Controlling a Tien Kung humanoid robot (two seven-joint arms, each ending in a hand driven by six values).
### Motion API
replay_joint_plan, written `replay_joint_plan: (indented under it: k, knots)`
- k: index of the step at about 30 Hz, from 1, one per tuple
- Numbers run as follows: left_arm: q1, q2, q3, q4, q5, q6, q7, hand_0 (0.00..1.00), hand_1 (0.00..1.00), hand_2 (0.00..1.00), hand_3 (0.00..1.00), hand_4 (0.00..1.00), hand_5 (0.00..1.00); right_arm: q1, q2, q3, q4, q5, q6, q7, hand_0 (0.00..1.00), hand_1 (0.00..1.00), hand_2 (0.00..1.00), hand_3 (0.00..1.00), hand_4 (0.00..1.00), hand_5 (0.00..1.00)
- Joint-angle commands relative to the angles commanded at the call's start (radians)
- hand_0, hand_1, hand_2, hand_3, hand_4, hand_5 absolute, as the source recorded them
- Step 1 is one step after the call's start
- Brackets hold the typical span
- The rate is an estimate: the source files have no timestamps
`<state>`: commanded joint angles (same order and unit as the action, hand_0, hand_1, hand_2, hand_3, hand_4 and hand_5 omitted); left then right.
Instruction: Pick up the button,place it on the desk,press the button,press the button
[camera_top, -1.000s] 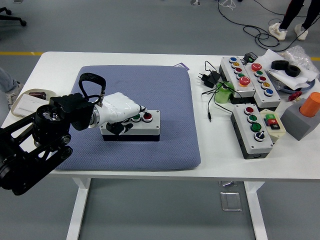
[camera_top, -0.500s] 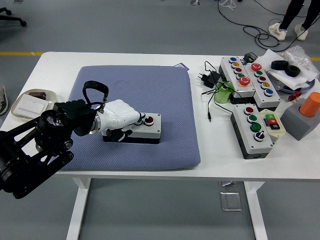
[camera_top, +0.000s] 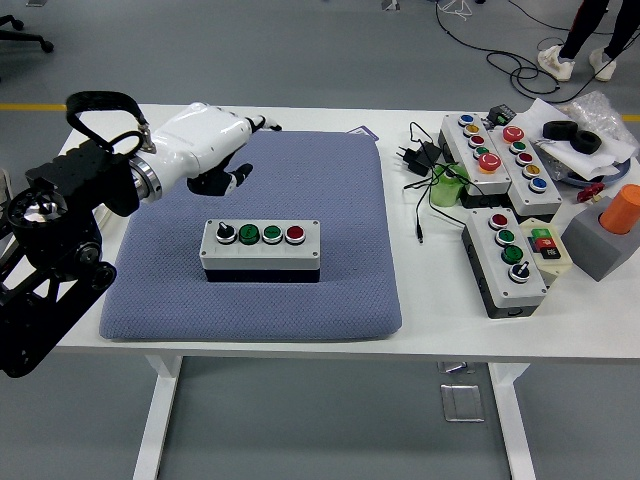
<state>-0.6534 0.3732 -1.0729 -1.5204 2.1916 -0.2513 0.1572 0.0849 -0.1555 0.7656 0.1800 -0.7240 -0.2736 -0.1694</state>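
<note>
A white button box (camera_top: 260, 248) with a black knob, two green buttons and one red button lies on the blue-grey pad (camera_top: 330, 180). My left hand (camera_top: 225, 150), white with black fingers, hovers above the pad's far left part, well apart from the box. Its fingers are relaxed and hold nothing. The right arm does not show.
Several other button boxes (camera_top: 500, 155) lie at the right, with a second box (camera_top: 505, 260) nearer the front. A grey block with an orange cylinder (camera_top: 610, 235), black cables (camera_top: 425, 160) and a green cup (camera_top: 448, 185) are there too. A small tray (camera_top: 40, 205) sits at the left edge.
My left hand has lifted off the button box and drawn back up and to the far left. The box stays on the pad, all four controls now uncovered.
</note>
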Motion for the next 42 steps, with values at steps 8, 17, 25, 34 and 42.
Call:
replay_joint_plan:
  k: [8, 17, 25, 34, 42]
  knots:
    - [0.034, -0.012, -0.056, 0.169, -0.338, 0.338, -0.082, 0.627, 0.770, 0.871, 0.990, 0.839, 0.998, 0.002, 0.001, 0.003, 0.000, -0.004, 0.001, -0.002, 0.627, 0.477, 0.539, 0.582, 0.279, 0.022]
    - [0.092, -0.009, -0.091, 0.281, -0.715, 0.575, -0.172, 0.821, 0.903, 0.992, 0.998, 0.798, 0.998, 0.002, 0.002, 0.004, 0.000, -0.003, 0.000, -0.003, 0.627, 0.477, 0.539, 0.582, 0.280, 0.022]
    - [0.131, 0.002, -0.111, 0.345, -1.052, 0.542, -0.209, 0.829, 0.901, 0.971, 0.972, 0.765, 0.998, 0.004, 0.004, 0.002, 0.000, 0.001, 0.001, -0.004, 0.627, 0.477, 0.539, 0.582, 0.279, 0.022]
    - [0.150, -0.001, -0.108, 0.375, -1.431, 0.437, -0.222, 0.778, 0.864, 0.929, 0.943, 0.753, 0.998, 0.008, 0.003, -0.004, 0.000, 0.012, 0.000, -0.002, 0.627, 0.477, 0.539, 0.582, 0.280, 0.022]
    - [0.156, -0.002, -0.102, 0.396, -1.507, 0.285, -0.225, 0.758, 0.831, 0.898, 0.890, 0.732, 0.998, 0.007, 0.003, -0.012, 0.000, 0.022, 0.000, -0.002, 0.627, 0.477, 0.539, 0.582, 0.279, 0.022]
